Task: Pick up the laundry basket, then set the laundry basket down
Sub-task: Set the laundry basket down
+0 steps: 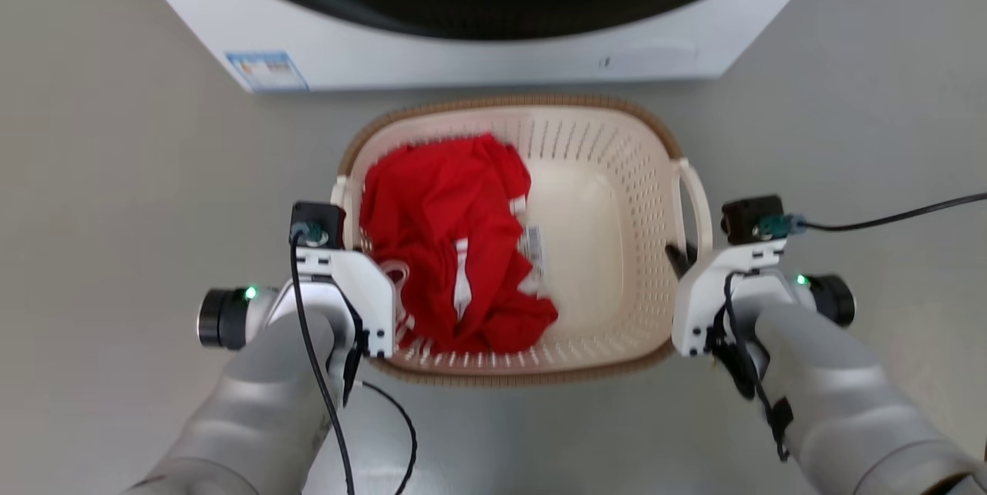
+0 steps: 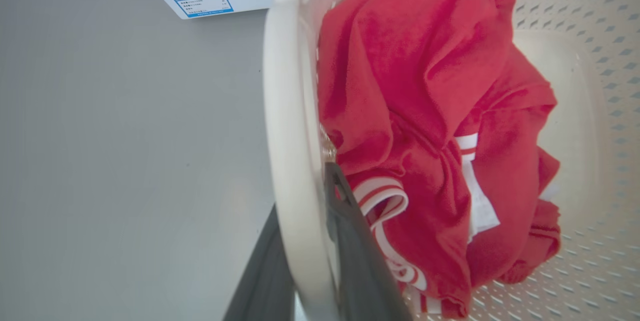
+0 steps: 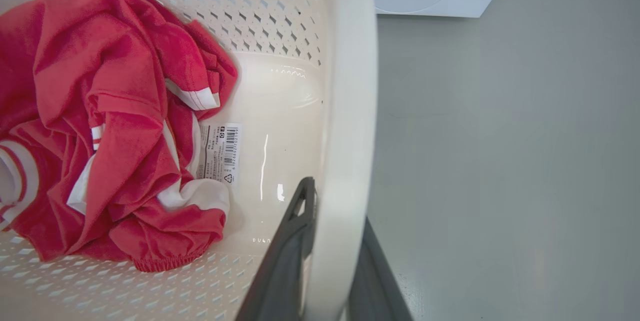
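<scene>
The laundry basket (image 1: 509, 103) sits just in front of the washing machine (image 1: 463, 48), and I cannot tell whether its bottom is on the floor (image 1: 116, 210) or already off it. My left gripper (image 2: 302, 196) is closed on the left loop handle (image 2: 280, 86), one finger inside the loop and one outside. My right gripper (image 3: 337, 201) is clamped the same way on the right handle (image 3: 350, 86). I judge the basket light: thin perforated plastic, stiff enough to hold its shape but likely to flex at the handles. The smooth loops could slip between my fingers, so both arms must rise level. The red shirt (image 1: 447, 233) lies bunched on my left half, soft and light, so it should tip the load only slightly that way. The washing machine front stands near the far rim, so I would lift straight up rather than swing toward it. My wrist cable (image 1: 887, 216) hangs well away from the washing machine.
</scene>
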Available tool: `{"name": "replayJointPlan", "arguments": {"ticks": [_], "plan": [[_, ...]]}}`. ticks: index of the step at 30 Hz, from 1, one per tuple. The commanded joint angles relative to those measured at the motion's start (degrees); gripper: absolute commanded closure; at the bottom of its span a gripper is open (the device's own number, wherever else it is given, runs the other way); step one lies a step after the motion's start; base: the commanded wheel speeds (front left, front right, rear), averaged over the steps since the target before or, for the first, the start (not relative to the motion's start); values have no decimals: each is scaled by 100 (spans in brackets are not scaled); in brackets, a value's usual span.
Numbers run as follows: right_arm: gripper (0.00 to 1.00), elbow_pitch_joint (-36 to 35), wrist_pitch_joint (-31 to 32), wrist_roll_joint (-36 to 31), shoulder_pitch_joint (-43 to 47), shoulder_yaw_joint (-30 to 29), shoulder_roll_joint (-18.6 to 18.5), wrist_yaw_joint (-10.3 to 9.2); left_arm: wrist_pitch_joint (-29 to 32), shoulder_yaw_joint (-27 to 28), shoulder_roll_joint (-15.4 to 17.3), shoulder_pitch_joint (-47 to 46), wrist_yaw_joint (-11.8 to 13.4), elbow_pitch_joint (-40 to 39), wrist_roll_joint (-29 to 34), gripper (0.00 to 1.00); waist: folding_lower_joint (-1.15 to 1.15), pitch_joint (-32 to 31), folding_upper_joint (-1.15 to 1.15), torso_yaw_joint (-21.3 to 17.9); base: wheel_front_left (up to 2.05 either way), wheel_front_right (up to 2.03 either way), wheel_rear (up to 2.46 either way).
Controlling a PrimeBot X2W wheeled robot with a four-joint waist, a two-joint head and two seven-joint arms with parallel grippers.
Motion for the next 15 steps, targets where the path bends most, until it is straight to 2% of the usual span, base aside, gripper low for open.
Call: {"name": "replayJointPlan", "arguments": {"ticks": [1,15], "plan": [[100,-91,-204,-51,-94,74,167,92,-95,71,14,-263,58,-25,90,100,0,465,0,30,0,0,0],[100,149,-739,-206,-711,-39,167,92,-538,149,-3,-974,79,14,169,100,0,1514,0,122,0,0,0]]}}
